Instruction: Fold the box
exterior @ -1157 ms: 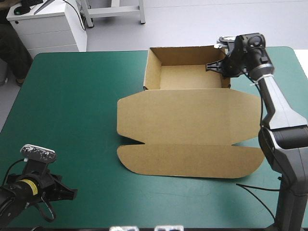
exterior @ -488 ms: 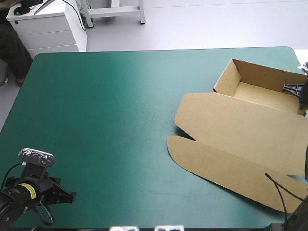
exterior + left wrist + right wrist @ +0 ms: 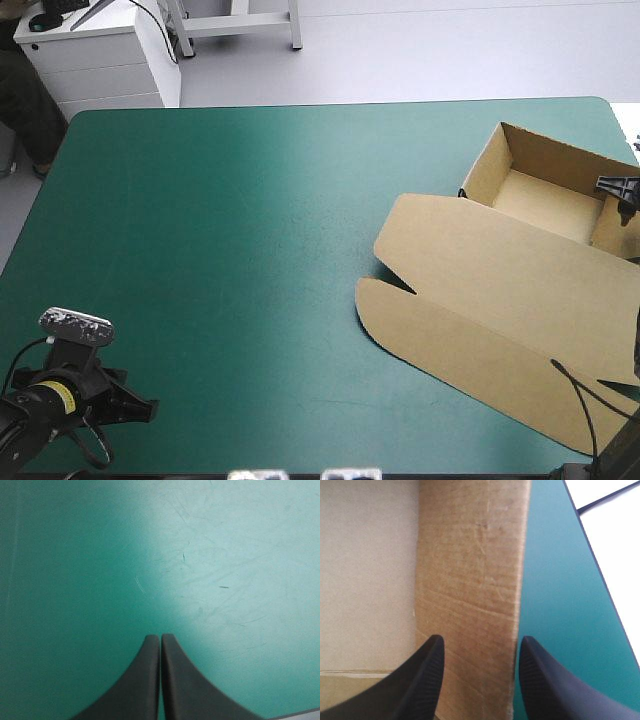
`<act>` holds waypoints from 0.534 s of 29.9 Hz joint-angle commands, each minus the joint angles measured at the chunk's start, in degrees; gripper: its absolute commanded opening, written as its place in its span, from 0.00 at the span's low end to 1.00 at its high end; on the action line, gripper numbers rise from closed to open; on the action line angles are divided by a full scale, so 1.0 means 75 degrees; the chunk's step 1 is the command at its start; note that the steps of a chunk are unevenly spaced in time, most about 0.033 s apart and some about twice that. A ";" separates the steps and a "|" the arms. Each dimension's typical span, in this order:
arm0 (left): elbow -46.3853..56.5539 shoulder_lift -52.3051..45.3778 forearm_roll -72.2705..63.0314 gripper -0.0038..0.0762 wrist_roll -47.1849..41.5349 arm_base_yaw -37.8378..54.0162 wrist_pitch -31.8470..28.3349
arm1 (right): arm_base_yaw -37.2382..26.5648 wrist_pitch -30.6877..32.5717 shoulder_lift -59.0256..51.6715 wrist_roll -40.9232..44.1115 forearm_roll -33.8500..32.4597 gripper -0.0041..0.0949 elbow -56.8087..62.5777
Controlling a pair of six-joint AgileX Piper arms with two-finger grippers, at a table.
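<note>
The brown box [image 3: 500, 300] lies at the table's right side, turned at an angle: an open tray with raised walls at the far right, its lid flat toward the front. My right gripper [image 3: 618, 186] sits at the tray's right wall. In the right wrist view the right gripper [image 3: 481, 640] has one black finger on each side of that brown box wall [image 3: 470, 570], partly open. My left gripper [image 3: 150, 408] rests low at the front left corner, far from the box. Its own view shows the left gripper [image 3: 160, 637] shut over bare teal-green cover.
The box's right corner reaches the table's right edge [image 3: 592, 560]. Bare teal-green cover [image 3: 220, 250] spreads over the left and middle of the table. A white cabinet [image 3: 100, 55] stands beyond the far left corner.
The box has been dragged from the far middle to the table's right side and turned clockwise, with my right gripper on its wall. Just before now it slid a little farther. The left arm stayed still.
</note>
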 commanded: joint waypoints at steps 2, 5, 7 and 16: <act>-0.0177 0.0032 0.0056 0.04 -0.0011 -0.0030 -0.0303 | -0.0037 0.0072 -0.0690 -0.0243 0.0039 0.50 -0.0177; -0.0177 0.0032 0.0056 0.04 -0.0011 -0.0030 -0.0303 | -0.0037 0.0072 -0.1065 -0.0939 0.0557 0.48 -0.0090; -0.0177 0.0032 0.0056 0.04 -0.0011 -0.0030 -0.0303 | -0.0037 0.0072 -0.1362 -0.1118 0.0902 0.45 -0.0025; -0.0177 0.0032 0.0056 0.04 -0.0011 -0.0030 -0.0501 | -0.0037 0.0072 -0.3279 -0.1190 0.2017 0.22 0.1178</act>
